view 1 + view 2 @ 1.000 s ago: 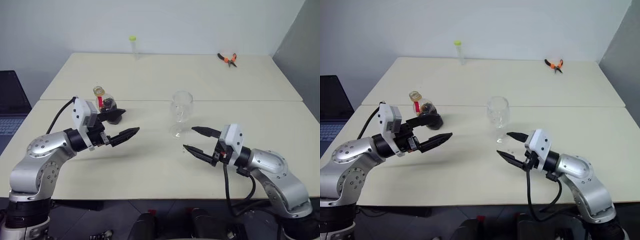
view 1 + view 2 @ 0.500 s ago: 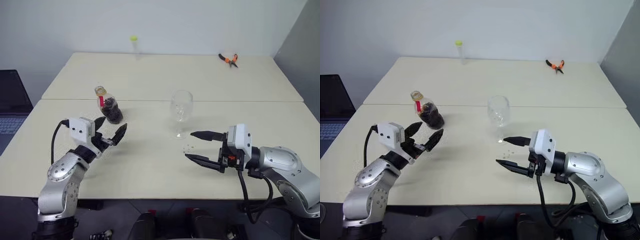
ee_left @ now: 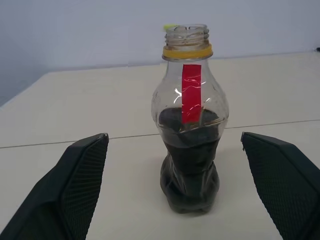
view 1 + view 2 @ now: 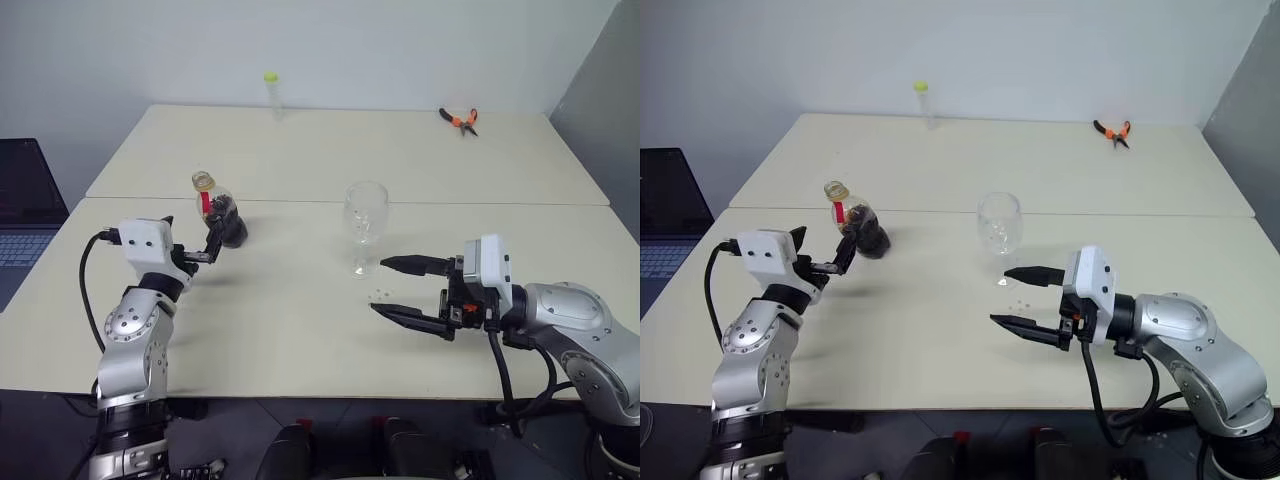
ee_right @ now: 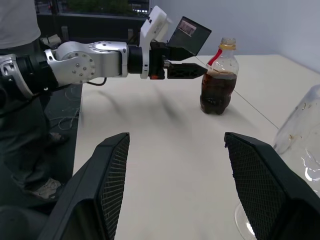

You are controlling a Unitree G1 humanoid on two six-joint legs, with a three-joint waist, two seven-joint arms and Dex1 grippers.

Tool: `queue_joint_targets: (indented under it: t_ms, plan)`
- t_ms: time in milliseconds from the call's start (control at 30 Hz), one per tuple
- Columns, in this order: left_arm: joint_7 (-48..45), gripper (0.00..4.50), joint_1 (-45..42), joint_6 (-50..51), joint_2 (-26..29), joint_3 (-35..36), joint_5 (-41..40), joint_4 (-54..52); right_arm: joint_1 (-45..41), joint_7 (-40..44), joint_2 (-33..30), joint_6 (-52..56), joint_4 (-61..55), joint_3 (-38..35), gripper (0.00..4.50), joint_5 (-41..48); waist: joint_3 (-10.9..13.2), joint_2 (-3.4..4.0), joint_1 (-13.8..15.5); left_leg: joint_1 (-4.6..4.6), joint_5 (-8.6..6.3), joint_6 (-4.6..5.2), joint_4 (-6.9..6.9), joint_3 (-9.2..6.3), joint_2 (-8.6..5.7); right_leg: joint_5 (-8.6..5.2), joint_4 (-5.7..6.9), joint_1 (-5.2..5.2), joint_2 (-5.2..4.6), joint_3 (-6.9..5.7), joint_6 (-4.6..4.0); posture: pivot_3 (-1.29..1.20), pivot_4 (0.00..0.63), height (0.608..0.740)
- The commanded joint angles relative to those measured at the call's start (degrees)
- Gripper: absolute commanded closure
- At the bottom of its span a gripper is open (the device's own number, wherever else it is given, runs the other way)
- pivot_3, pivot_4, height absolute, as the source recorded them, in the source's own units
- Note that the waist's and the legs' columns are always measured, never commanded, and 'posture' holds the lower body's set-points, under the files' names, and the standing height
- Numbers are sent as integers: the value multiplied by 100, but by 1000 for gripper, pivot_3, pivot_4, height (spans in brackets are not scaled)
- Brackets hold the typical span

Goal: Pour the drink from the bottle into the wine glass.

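Observation:
The bottle (image 4: 222, 214) stands upright on the left part of the near table, uncapped, with a yellow neck ring and a red label strip. The dark drink (image 3: 189, 165) fills its lower half. My left gripper (image 4: 200, 246) is open and points at the bottle from just short of it; in the left wrist view the bottle (image 3: 190, 125) lines up with the gap between the fingers. The empty wine glass (image 4: 365, 225) stands at the table's middle. My right gripper (image 4: 380, 286) hovers open and empty just to the near right of the glass's foot.
Orange pliers (image 4: 455, 118) lie at the far right of the back table. A thin clear tube with a yellow-green top (image 4: 269, 92) stands at the far edge. A laptop (image 4: 25, 200) sits off the left side. A person (image 5: 20, 30) stands behind my left arm, off the table's left side.
My left gripper has swung from pointing right to pointing straight at the bottle, moving left and lower. The right gripper has lifted slightly, staying open.

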Motion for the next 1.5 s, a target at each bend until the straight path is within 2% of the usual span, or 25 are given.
queue_joint_targets:
  t_ms: [33, 600, 700, 833, 933, 1033, 1100, 1300, 1500]
  plan:
    - [-51, 0, -316, -140, 121, -66, 127, 305, -158, -88, -5, 46, -237, -60, 1268, 116, 0, 0, -1, 0, 0, 0, 0, 1, 0, 0, 0, 0, 0, 1, 0, 0, 150, 740]
    - [-405, 0, -1757, -668, 304, -303, 417, 2505, -597, -452, 96, 360, -409, -41, 1268, 410, 0, 0, -10, -2, 0, -1, 1, -3, -1, 0, 0, -2, 0, -1, 0, 0, 150, 740]
    - [-443, 631, -1925, -789, 305, -311, 403, 2766, -596, -507, 118, 371, -424, -24, 1238, 407, 0, 0, -14, -2, 0, -1, 1, -2, -1, 0, 1, -3, 0, 0, 0, 0, 150, 740]
    - [-547, 1916, -2105, -840, 258, -336, 336, 2940, -569, -580, 139, 389, -460, -24, 1238, 405, 0, 0, -18, -3, 0, -1, 1, -4, -1, 0, 2, -4, 0, -2, 0, 0, 150, 740]
    - [-586, 2773, -2119, -728, 259, -291, 226, 2764, -532, -646, 137, 398, -502, -47, 1238, 413, 1, -1, -19, -7, 1, -1, 1, -4, -1, 0, 2, -8, 0, -2, 0, 0, 150, 740]
    - [-687, 3357, -2069, -632, 284, -371, 189, 2365, -454, -770, 160, 422, -554, -129, 1238, 436, 1, -1, -19, -11, 1, -1, 2, -7, -1, 0, 3, -10, 0, -3, 0, 0, 150, 740]
    - [-781, 3512, -2074, -553, 278, -471, 182, 2047, -377, -936, 223, 436, -587, -208, 1238, 454, 1, -2, -14, -15, 1, -2, 4, -9, -1, 0, 2, -12, -1, -4, 0, 0, 150, 740]
    - [-1357, 3578, -2359, -431, 333, -1180, 434, 1122, -75, -1487, 493, 419, -654, -503, 1238, 438, 1, -2, 33, -22, 2, -4, 10, -12, -7, 0, 2, -13, -3, -5, 0, 0, 150, 740]
    - [-1999, 3584, -2876, -1204, 502, -1910, 1035, 1360, 43, -2060, 753, 346, -591, -465, 1238, 91, 1, -2, -2, -18, 2, -3, 6, -5, -4, 0, 3, -14, 5, -1, 0, 0, 150, 740]
